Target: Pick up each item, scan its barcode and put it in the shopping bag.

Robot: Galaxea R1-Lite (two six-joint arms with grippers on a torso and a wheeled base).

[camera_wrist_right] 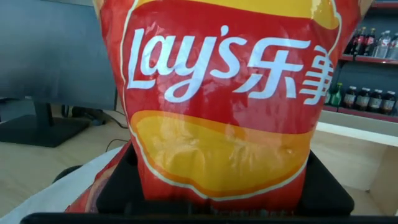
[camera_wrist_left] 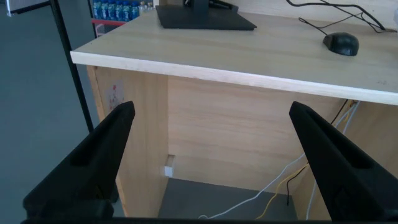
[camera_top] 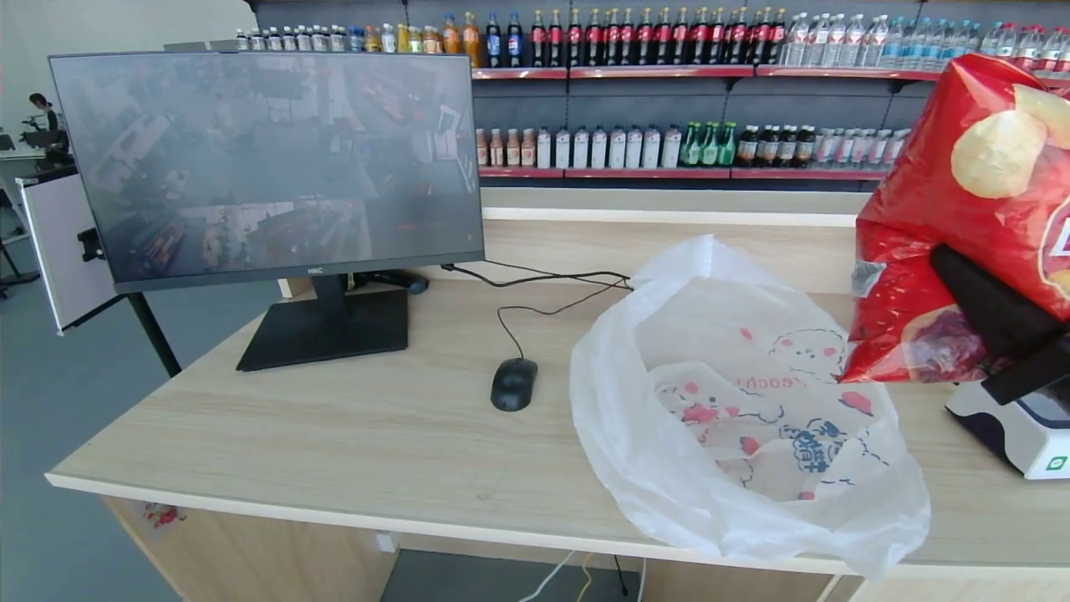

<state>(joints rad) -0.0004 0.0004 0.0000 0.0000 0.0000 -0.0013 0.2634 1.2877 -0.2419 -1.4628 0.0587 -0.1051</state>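
Right gripper (camera_top: 993, 313) pinching chip bag (camera_top: 974, 209), aloft at 2 o'clock from shopping bag (camera_top: 752, 435), over scanner (camera_top: 1016, 431). Likely scan step. Next: carry toward 8 o'clock, release into open mouth. Left gripper (camera_wrist_left: 211, 115) spread.

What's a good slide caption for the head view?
Right gripper holds a red chip bag up beside the open shopping bag on the wooden counter.

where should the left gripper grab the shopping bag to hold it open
Probably the raised far rim of the shopping bag: it stands up off the table as a thin edge the fingers can pinch, while the near rim lies slack. Come from above on the robot's left, since the chip bag hangs at the bag's right.
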